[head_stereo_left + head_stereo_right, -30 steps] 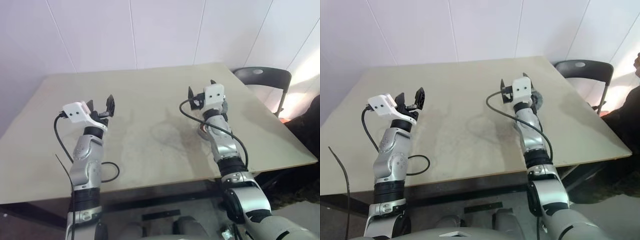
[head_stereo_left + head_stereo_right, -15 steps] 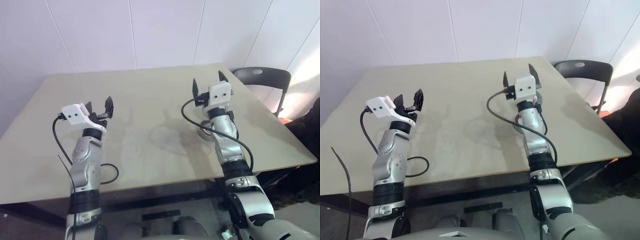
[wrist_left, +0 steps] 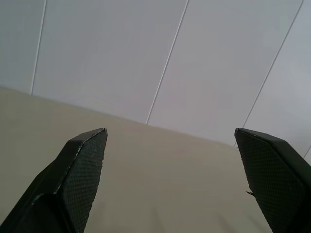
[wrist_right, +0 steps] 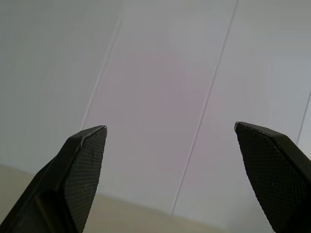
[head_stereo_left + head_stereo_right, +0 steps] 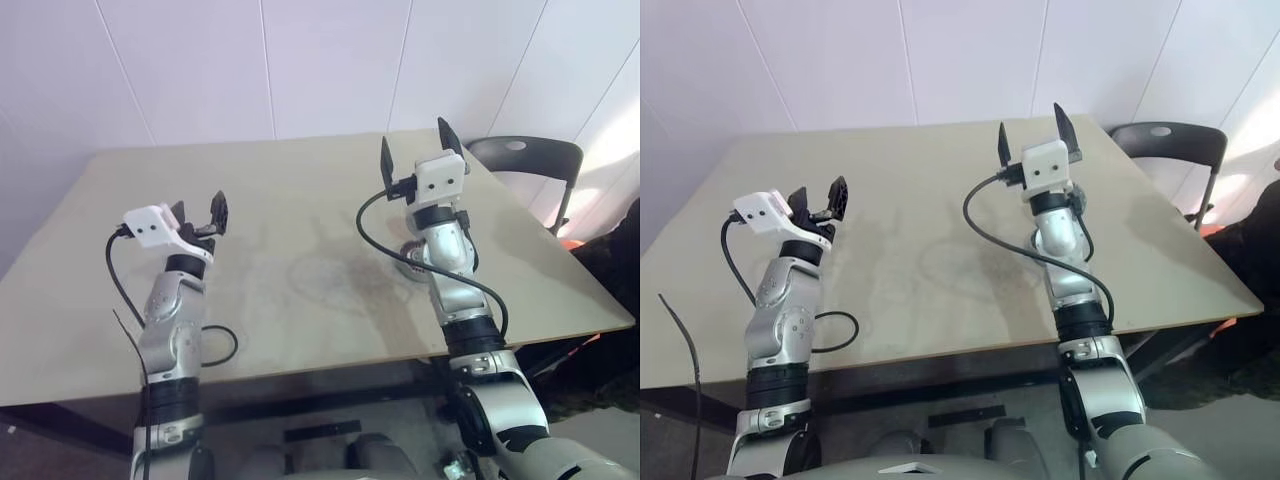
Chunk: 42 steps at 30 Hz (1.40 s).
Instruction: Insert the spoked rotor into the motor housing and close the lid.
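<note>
Both black two-finger tools spread, empty — left tool (image 5: 205, 212) mid-left, right tool (image 5: 412, 160) upper right. Round silvery metal motor part (image 5: 410, 262) on beige bench (image 5: 300, 200), centre-right behind right arm — likely rigid, slippery; grip rim.

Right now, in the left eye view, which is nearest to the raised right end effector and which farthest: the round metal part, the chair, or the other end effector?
From the right end effector:
1. Round metal part, on the table beneath that arm.
2. Left end effector, across the table, and the chair, past the table's far right corner: too close to call.
</note>
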### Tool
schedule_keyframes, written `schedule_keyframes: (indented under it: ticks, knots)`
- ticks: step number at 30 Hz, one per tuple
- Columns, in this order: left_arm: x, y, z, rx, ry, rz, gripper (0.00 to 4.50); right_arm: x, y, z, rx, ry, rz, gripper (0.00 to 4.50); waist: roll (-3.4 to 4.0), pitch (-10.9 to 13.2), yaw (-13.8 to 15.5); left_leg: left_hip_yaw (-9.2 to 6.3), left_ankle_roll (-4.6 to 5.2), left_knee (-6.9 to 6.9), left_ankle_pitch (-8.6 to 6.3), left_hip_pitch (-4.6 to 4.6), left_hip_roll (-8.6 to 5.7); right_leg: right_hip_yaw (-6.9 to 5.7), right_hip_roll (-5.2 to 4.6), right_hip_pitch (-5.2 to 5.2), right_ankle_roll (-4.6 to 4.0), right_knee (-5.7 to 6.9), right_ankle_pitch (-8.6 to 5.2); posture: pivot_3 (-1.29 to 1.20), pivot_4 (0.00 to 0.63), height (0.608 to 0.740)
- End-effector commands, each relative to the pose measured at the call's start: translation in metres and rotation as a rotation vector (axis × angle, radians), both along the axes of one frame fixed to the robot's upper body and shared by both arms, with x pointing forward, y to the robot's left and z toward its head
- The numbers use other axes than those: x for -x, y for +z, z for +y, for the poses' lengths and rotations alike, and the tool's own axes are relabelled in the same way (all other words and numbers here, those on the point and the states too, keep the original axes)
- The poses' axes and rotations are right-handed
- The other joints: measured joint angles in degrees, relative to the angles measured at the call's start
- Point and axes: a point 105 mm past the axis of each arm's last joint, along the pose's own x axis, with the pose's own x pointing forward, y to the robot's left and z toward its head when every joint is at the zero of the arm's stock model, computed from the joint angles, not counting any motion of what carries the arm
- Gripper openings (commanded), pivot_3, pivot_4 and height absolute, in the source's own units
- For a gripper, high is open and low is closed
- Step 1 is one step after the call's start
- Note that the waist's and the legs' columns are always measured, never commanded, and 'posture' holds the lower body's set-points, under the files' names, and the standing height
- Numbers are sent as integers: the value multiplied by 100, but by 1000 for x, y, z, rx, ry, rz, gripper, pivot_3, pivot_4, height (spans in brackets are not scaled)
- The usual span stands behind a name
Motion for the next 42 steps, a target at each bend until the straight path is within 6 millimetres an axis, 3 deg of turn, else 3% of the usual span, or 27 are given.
schedule_keyframes:
  ticks: [1, 5, 14, 20, 26, 32, 37, 42]
  knots:
    - [4, 15, 2, -28, -1, -52, 4463, 3, -3, -13, -4, -3, 26, 4436, 0, 0, 13, 0, 0, 0, 0, 1, 0, 0, 0, 2, 0, -1, 0, 0, 0, 740]
    - [7, 11, 13, -30, 31, -36, 4463, 13, -11, -15, 11, 6, 45, 4436, 1, 1, 11, -1, 8, -1, -5, 0, 1, 1, 1, 4, 0, -8, 0, 0, 0, 740]
    - [10, 7, 7, -32, 8, -21, 4463, 12, -13, -13, -15, -4, 60, 4436, 2, 1, 2, 2, 8, 1, -5, 9, 4, 5, 10, 13, 0, -9, -1, 0, 0, 740]
    - [33, -13, 21, -14, 63, 40, 4463, 10, -17, -16, -18, -12, 81, 4436, 3, 2, -9, 5, 11, -1, -7, 7, 9, 11, 12, 9, 0, -14, -1, 0, 0, 740]
    - [67, -29, 28, -76, 158, 77, 4463, 7, -39, -20, -36, -32, 173, 4436, 3, 2, 0, 6, 12, 0, -8, 9, 11, 12, 10, 13, -4, -18, -3, 0, 0, 740]
    - [75, -9, 26, -233, 224, -31, 4463, 4, -46, -18, -32, -22, 200, 4436, 6, 4, 33, 6, 11, 4, -7, 12, 11, 11, 15, 17, -20, -17, -12, 0, 0, 740]
    - [77, 17, 10, -312, 193, -193, 4463, 1, -46, -16, -31, -14, 204, 4436, 7, 5, 26, 11, 12, 3, -7, 18, 11, 15, 15, 23, -19, -20, -12, 0, 0, 740]
    - [76, 17, 10, -276, 173, -226, 4463, 4, -39, -9, 1, 8, 156, 4436, 11, 6, 10, 11, 12, 2, -7, 18, 12, 15, 16, 22, -18, -20, -12, 0, 0, 740]
